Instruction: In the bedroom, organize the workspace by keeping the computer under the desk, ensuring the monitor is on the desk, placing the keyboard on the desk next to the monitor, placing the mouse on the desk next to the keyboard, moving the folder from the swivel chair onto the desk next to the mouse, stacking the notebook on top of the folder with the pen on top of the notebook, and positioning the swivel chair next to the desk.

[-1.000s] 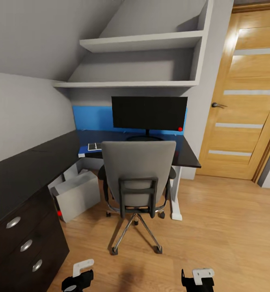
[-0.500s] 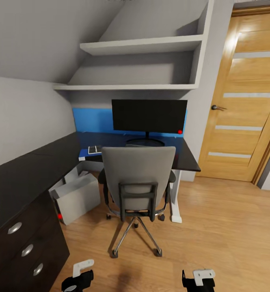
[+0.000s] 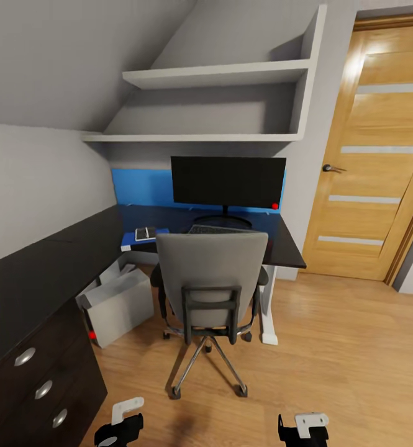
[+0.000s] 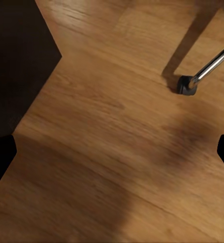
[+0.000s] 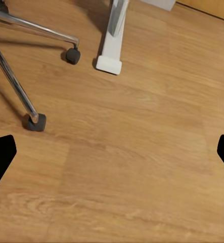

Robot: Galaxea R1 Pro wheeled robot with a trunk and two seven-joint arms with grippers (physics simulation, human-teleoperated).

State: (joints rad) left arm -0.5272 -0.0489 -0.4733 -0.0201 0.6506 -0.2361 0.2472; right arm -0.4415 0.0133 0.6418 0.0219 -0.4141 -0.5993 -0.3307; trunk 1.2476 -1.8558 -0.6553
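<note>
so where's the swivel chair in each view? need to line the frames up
Head view: swivel chair at centre, its back toward the camera, pulled up to the desk.
Left wrist view: one chrome leg and caster of it on the wood floor.
Right wrist view: two chrome legs and casters, beside the white desk leg.
Shared landmark: the chrome star base's casters.

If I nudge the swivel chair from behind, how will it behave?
The swivel chair will likely roll easily: black casters sit on smooth wood floor. It may swivel rather than travel straight. Pushed high on the backrest, it could tip slightly.
</note>
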